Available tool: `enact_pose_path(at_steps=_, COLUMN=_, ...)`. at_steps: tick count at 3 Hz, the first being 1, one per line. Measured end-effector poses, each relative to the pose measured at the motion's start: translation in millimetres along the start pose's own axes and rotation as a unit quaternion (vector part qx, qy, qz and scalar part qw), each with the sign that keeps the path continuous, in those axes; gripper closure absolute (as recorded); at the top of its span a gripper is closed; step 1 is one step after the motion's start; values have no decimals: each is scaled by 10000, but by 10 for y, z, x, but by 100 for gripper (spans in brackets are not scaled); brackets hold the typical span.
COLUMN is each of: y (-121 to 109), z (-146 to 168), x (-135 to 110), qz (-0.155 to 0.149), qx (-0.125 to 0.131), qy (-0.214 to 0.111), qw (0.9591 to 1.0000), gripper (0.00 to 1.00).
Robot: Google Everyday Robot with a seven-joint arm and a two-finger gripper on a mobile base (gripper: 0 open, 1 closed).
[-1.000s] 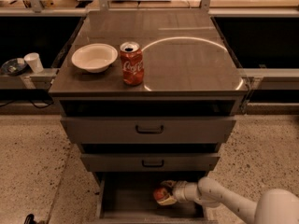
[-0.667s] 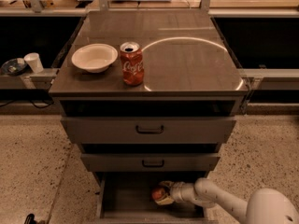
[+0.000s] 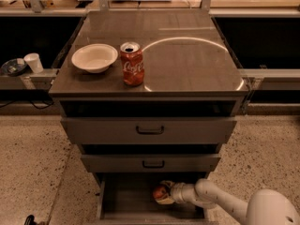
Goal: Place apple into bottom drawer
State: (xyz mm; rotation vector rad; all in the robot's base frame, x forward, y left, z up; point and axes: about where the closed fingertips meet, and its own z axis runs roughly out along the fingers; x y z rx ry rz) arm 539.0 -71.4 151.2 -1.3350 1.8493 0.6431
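- The gripper (image 3: 165, 194) and its arm (image 3: 211, 200) reach in from the right, filling the right half of the open bottom drawer (image 3: 123, 201), with the apple (image 3: 159, 190) at the tip.
- The drawer's left floor lies bare.
- The middle drawer (image 3: 150, 163) overhangs the back.

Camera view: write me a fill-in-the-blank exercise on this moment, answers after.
The bottom drawer is ____ (open or shut), with the gripper at the apple inside it. The Coca-Cola can stands on the image ____ of the white bowl. Exactly ____ things stand on the cabinet top.
Missing: open; right; two.
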Motion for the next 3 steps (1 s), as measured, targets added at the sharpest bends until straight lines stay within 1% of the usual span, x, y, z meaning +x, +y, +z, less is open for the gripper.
enact_pose_path(at_steps=1, y=0, z=0, x=0, qz=0, qx=0, qy=0, qw=10000, gripper=12)
enact_pose_path(at_steps=2, y=1, z=1, x=0, qz=0, qx=-1, qy=0, qw=10000, gripper=0)
enact_pose_path(at_steps=3, y=1, z=1, x=0, qz=0, qx=-1, qy=0, qw=10000, gripper=0)
